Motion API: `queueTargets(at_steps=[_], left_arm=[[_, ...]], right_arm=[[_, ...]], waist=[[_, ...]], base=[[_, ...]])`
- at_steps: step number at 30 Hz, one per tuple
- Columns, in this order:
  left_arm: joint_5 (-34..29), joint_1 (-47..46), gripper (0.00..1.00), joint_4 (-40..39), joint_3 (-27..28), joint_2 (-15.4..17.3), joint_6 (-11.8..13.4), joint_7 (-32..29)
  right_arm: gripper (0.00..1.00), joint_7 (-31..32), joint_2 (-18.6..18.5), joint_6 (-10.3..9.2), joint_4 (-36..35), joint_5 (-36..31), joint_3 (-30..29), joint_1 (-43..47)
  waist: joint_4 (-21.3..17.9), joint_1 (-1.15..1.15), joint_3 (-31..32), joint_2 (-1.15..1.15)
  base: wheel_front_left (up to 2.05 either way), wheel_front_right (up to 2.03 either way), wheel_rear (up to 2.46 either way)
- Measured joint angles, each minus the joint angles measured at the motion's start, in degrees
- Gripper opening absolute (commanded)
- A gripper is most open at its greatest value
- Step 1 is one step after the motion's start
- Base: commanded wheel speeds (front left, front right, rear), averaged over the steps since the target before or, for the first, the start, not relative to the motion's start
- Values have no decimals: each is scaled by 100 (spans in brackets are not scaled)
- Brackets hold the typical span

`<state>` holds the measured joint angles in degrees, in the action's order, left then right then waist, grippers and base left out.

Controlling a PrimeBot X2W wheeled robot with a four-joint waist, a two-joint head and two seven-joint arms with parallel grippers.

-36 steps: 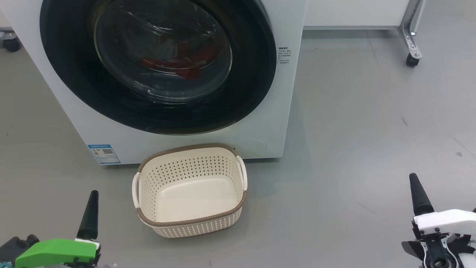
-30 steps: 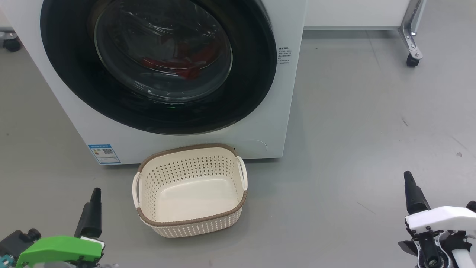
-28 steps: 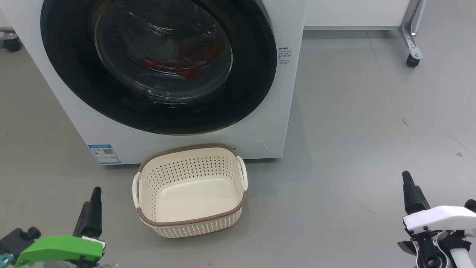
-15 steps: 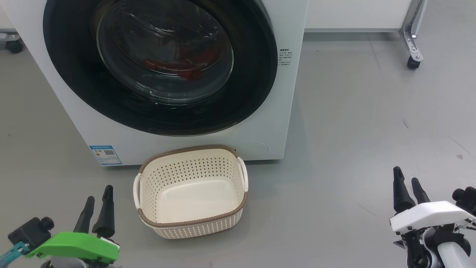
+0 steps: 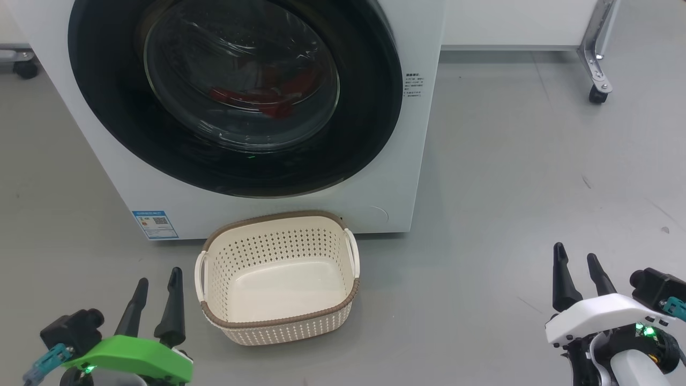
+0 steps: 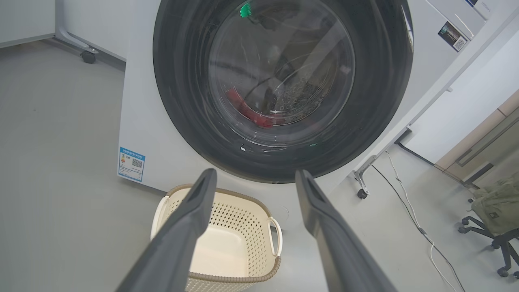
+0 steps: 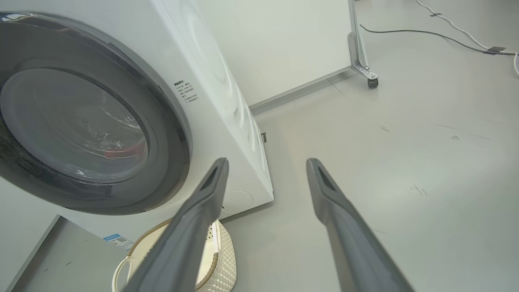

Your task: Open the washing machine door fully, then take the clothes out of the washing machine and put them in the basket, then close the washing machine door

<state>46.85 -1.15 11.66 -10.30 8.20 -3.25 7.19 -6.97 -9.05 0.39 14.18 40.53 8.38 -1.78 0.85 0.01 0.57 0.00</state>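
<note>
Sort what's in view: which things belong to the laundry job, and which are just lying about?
Job:
washing machine
washing machine door, shut
clothes, red, behind the glass
basket, empty, in front

Lying about:
caster leg
floor cable
office chair

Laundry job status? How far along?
Done: nothing; the washing machine door is shut, the clothes sit behind its glass, the basket is empty. In hand: nothing; left gripper and right gripper are open, off the door. Left: open door, move clothes, close door.
</note>
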Motion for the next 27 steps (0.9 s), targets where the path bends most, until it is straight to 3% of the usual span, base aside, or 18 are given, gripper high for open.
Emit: queueTargets(at_steps=[27], left_arm=[[-1601,2,100,258,-489,71,197,495]], right_arm=[[100,-530,-5,-218,8,-1720,386,3]], waist=[[48,0,-1,0]], base=[[0,0,0]])
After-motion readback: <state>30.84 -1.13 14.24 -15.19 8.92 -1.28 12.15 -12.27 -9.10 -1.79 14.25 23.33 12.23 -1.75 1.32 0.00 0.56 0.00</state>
